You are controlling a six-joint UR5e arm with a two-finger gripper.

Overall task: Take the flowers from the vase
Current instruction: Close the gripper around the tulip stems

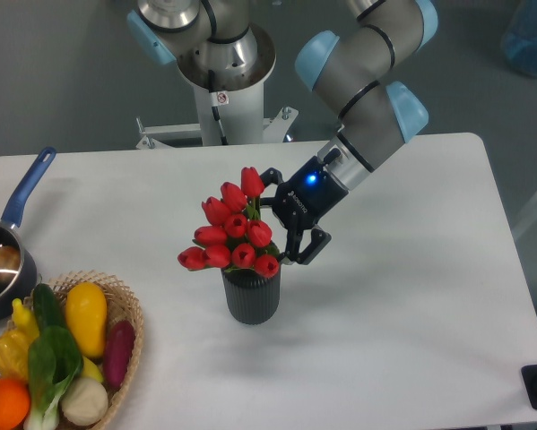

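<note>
The flowers (pixel 231 229), a bunch of red tulip buds with green leaves, stand upright in the vase (pixel 251 296), a dark ribbed cylinder in the middle of the table. My gripper (pixel 278 219) comes in from the right at bud height. It is open, with one finger (pixel 269 176) behind the topmost bud and the other (pixel 309 248) by the lowest right-hand bud. The fingertips sit against the right side of the bunch. The stems are hidden by the buds and the vase.
A wicker basket (pixel 125 309) of vegetables and fruit sits at the front left. A blue-handled saucepan (pixel 8 244) stands at the left edge. The robot base (pixel 221 81) rises behind the table's far edge.
</note>
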